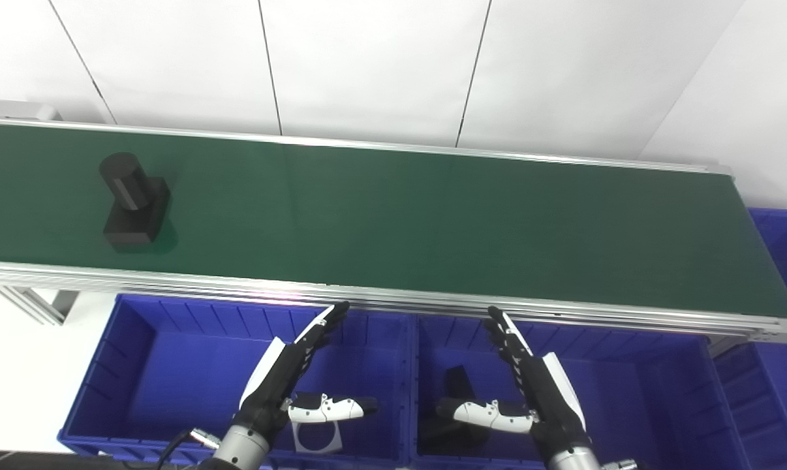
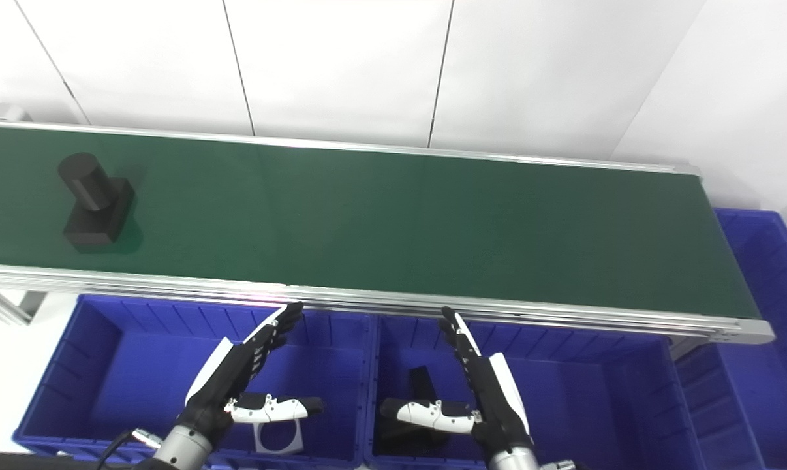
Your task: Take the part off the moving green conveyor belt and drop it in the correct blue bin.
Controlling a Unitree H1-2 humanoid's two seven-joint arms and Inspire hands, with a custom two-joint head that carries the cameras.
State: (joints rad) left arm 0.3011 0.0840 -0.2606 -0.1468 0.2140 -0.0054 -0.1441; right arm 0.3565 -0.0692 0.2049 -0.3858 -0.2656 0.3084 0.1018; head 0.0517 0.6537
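Both hands are released and hold nothing. The left hand (image 1: 282, 385) hangs over the left blue bin (image 1: 126, 365), fingers stretched flat toward the belt and thumb stuck out sideways to the right. The right hand (image 1: 530, 391) mirrors it over the middle blue bin (image 1: 661, 385), fingers straight, thumb pointing left, so the two thumbs face each other across the wall between the bins.

The black part (image 1: 132, 202), a cylinder standing on a square block, sits on the green conveyor belt (image 1: 432, 215) well up and to the left of the left hand, far from either set of fingertips.

Just below the left hand's thumb a white square part with a round hole through it lies on the floor of that bin. Beneath the right hand's thumb a dark part (image 1: 455, 385) rests in the middle bin. A third blue bin (image 1: 785, 261) stands off to the right of the right hand, past the belt's end.
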